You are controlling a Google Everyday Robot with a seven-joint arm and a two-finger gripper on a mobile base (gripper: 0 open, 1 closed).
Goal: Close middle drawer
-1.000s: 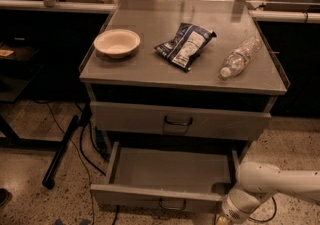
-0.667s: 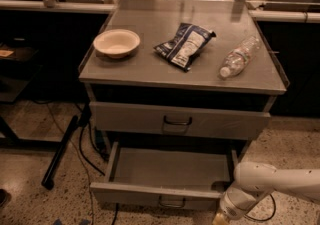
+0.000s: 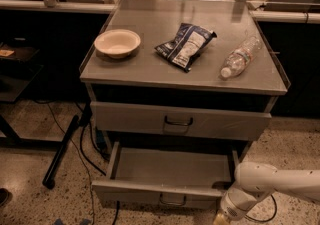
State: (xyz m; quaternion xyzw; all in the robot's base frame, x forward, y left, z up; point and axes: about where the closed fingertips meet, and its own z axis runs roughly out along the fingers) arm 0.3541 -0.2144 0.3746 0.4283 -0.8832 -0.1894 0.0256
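The middle drawer (image 3: 170,169) is a shallow grey metal tray, pulled well out at the bottom of the cabinet. Its low front panel (image 3: 155,194) carries a small dark bail handle (image 3: 172,200). The tray looks empty. My white arm (image 3: 270,184) comes in from the lower right. Its wrist sits at the drawer's front right corner. My gripper (image 3: 222,217) is at the bottom edge of the view, just right of the front panel and mostly cut off.
Above the open drawer is a taller drawer front (image 3: 180,121) with its own handle. On the cabinet top (image 3: 150,69) lie a white bowl (image 3: 117,43), a chip bag (image 3: 185,45) and a plastic bottle (image 3: 240,57). A black pole and cables (image 3: 62,149) lie on the floor at left.
The arm's wrist has shifted very slightly left near the drawer's front right corner. The drawer stands slightly further in than before.
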